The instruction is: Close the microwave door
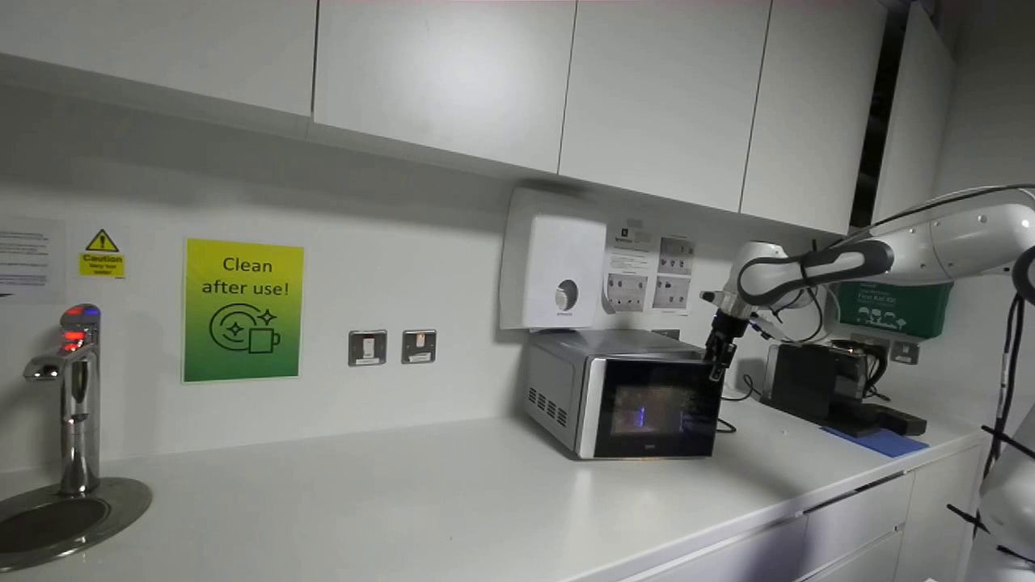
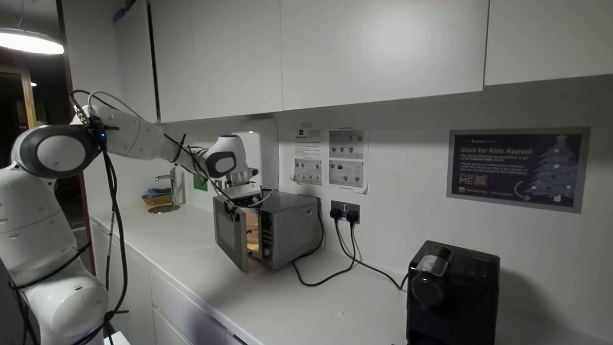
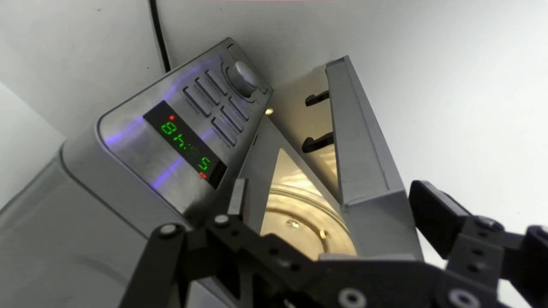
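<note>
The end effector is released, its fingers spread wide, with the upper free corner of the microwave door between them; whether either finger touches it, I cannot tell from these angles. Just below the end effector, the door stands upright and ajar, its long axis level, running from the free edge nearest the fingers back to the hinge side, well apart from them. In an exterior view its dark window faces outward over the desk, the top corner partly covered by the fingers; in the wrist view the glass is turned out of sight. Two latch hooks on the free edge point toward the microwave, whose lit cavity shows beneath the end effector, its round turntable partly hidden. Beyond the end effector hangs the white wall box; farther off, past the free edge, stands the coffee machine, cut off at the bottom in an exterior view; well apart past the hinge side is the tap.
</note>
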Robot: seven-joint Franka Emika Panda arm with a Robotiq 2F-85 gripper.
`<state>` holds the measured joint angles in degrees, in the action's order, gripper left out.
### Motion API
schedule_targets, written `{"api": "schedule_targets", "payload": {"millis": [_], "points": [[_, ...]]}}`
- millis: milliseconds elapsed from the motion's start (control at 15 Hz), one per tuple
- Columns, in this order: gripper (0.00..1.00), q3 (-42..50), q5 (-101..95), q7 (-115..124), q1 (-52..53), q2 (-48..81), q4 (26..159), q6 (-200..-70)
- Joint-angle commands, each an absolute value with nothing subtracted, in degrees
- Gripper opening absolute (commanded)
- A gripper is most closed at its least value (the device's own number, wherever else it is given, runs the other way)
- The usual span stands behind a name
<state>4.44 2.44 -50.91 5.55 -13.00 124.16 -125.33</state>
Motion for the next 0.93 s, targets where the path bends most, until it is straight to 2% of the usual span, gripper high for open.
{"api": "schedule_targets", "payload": {"millis": [0, 867], "points": [[1.0, 3.6, 1.1, -49.2, 4.4, -12.0, 122.8, -127.6], [1.0, 2.3, -2.5, -39.0, 3.9, -12.1, 122.0, -127.6]]}}
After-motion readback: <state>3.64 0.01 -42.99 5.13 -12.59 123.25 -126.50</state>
